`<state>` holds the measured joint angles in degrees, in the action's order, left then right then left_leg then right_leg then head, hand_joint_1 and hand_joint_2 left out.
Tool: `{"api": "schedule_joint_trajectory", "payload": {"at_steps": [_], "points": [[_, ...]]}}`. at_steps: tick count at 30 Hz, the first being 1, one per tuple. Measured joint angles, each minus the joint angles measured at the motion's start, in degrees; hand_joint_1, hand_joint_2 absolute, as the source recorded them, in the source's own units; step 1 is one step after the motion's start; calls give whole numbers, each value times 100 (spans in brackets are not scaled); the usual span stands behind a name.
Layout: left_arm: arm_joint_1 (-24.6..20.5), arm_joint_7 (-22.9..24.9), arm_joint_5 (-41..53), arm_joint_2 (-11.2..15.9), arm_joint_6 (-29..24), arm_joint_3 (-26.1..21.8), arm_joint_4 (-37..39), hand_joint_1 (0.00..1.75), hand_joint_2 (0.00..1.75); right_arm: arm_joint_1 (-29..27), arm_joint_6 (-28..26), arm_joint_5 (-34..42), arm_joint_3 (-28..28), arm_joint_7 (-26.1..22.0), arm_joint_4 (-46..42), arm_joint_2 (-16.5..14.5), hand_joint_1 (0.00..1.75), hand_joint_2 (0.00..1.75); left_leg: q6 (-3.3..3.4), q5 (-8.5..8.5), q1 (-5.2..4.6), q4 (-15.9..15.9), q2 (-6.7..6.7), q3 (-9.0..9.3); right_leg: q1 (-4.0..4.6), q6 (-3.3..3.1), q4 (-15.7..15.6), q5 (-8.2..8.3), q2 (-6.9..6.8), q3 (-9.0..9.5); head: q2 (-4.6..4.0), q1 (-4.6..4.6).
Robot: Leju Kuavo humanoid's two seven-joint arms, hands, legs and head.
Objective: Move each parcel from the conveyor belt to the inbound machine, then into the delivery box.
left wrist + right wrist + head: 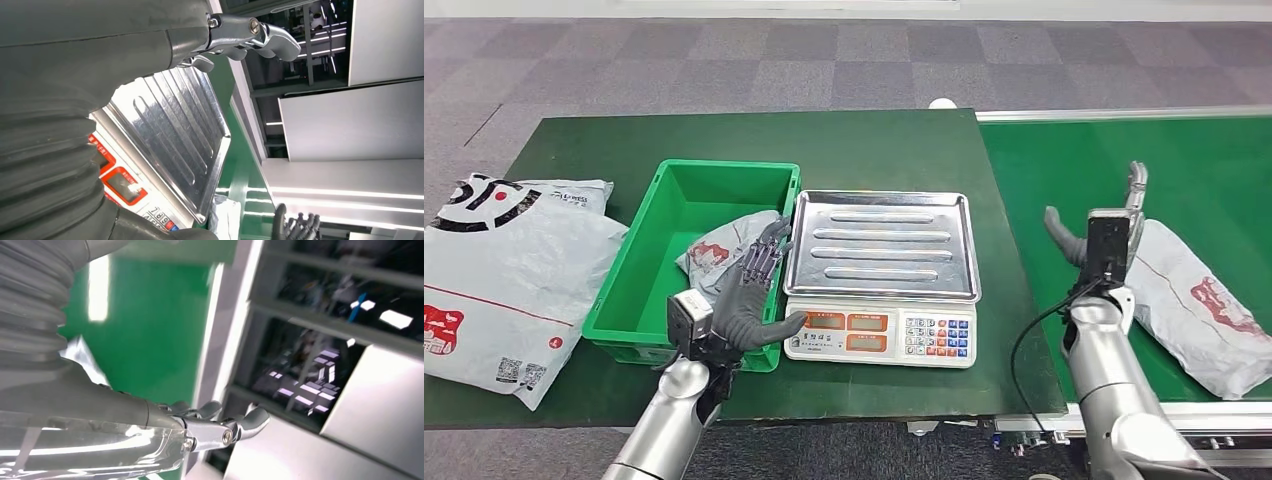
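Between the spread, empty fingers (pixel 1136 190) of the right hand (pixel 1114 225) and the green conveyor belt (pixel 1204 170) lies a grey plastic parcel (pixel 1194 295), just beside them. A shallow grasp on slack film could slip. Left hand (pixel 749 290), also spread, hovers over another parcel in the green bin (pixel 624 290).

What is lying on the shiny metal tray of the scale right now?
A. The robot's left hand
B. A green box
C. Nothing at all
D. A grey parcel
C: the head view shows the scale's metal tray bare, while one grey parcel lies in the green bin beside it and another parcel lies on the conveyor belt.
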<state>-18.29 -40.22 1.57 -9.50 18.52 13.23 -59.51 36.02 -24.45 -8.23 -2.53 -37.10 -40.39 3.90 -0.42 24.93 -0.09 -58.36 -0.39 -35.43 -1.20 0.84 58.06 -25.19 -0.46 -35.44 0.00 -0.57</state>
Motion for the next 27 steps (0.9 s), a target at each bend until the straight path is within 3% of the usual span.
{"api": "schedule_joint_trajectory", "payload": {"at_steps": [9, 13, 16, 18, 22, 27], "points": [[-13, 0, -3, 86, -82, 4, 41, 0, 175, 511, -547, -1082, -97, 1290, 1047, 985, 0, 175, 2, 0, -1, -1, -2, -1, 0, 2, 0, 1, -2, 0, 0, 0], [-33, 0, -4, 115, -84, 4, 97, 0, 175, 606, -462, -1626, 34, 2161, 1505, 1266, 0, 175, 2, 1, 0, -1, -2, -1, 0, 2, 0, 0, -2, 0, 0, 0], [-61, 0, 1, 131, -79, 4, 142, 0, 175, 630, -320, -1805, 132, 2525, 1765, 1397, 0, 175, 2, 1, 0, 0, -1, -2, 0, 3, 0, 0, -1, 0, 0, 0], [-94, 0, 22, 138, -32, 4, 197, 0, 175, 649, -21, -2003, 211, 2959, 1902, 1469, 0, 175, 2, 1, 0, 0, -1, -1, 1, 4, -1, -1, -1, -1, 0, 0], [-210, 1, 37, 141, 142, 4, 398, 0, 175, 619, 1141, -2599, 510, 4331, 2155, 1606, 0, 175, 3, 1, -1, 0, -2, -1, 0, 6, -1, -2, -2, 0, 0, 0], [-367, 0, 36, 123, 227, 4, 660, 0, 175, 512, 2168, -2897, 844, 5083, 2394, 1750, 0, 175, 3, 1, -1, -1, -2, -1, -1, 6, -1, -2, -1, -1, 0, 0]]}}
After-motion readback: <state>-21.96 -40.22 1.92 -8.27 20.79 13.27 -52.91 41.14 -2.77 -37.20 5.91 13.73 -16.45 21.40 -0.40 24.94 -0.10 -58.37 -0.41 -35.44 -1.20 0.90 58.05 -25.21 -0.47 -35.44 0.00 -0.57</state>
